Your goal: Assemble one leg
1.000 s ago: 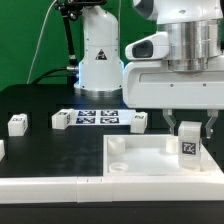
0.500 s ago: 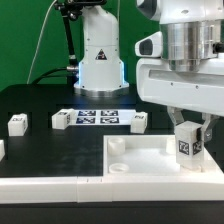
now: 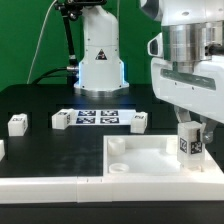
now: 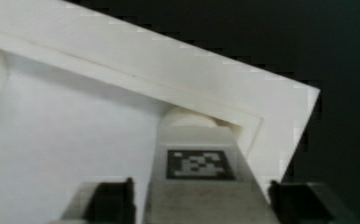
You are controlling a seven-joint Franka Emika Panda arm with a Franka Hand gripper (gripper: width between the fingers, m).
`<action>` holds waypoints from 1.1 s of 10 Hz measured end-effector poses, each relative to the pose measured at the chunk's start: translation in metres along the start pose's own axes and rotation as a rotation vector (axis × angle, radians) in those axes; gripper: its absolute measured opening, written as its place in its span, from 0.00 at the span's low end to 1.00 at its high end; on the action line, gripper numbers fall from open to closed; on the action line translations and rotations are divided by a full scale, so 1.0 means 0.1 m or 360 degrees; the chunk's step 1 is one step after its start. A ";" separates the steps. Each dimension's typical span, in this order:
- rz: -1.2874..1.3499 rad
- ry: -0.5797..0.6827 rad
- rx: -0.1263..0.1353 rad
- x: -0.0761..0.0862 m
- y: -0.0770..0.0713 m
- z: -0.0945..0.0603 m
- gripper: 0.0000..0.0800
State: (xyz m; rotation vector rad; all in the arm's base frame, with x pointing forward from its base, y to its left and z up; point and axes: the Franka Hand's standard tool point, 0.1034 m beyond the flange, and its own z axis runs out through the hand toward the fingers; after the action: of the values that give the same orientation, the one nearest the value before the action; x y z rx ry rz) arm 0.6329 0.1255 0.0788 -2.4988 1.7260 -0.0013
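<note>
My gripper (image 3: 189, 146) is shut on the leg (image 3: 187, 141), a small white block with a black-and-white tag on its face. It holds the leg upright at the exterior view's right end of the large white tabletop panel (image 3: 140, 160). In the wrist view the leg (image 4: 198, 172) sits between the two dark fingers (image 4: 109, 200) of the gripper (image 4: 203, 205). Its far end points at the round corner hole (image 4: 202, 122) of the panel (image 4: 88, 110). I cannot tell whether the leg touches the hole.
Three more white legs (image 3: 17, 124) (image 3: 62, 119) (image 3: 138, 121) lie on the black table behind the panel. The marker board (image 3: 98, 117) lies between them. The robot base (image 3: 98, 55) stands at the back. A white bar (image 3: 50, 186) runs along the front edge.
The gripper has shifted toward the exterior view's right, carrying the leg with it. The loose legs and the panel have not moved.
</note>
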 end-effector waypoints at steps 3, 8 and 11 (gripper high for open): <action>-0.0362 -0.0010 0.0002 0.00 0.00 0.00 0.78; -0.1239 -0.0032 -0.0022 -0.02 -0.02 -0.02 0.81; -0.1733 -0.0046 -0.0045 0.03 -0.02 -0.04 0.81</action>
State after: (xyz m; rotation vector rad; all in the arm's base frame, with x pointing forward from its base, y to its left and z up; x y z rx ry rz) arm 0.6360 0.1234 0.0825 -3.0535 0.1809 -0.0261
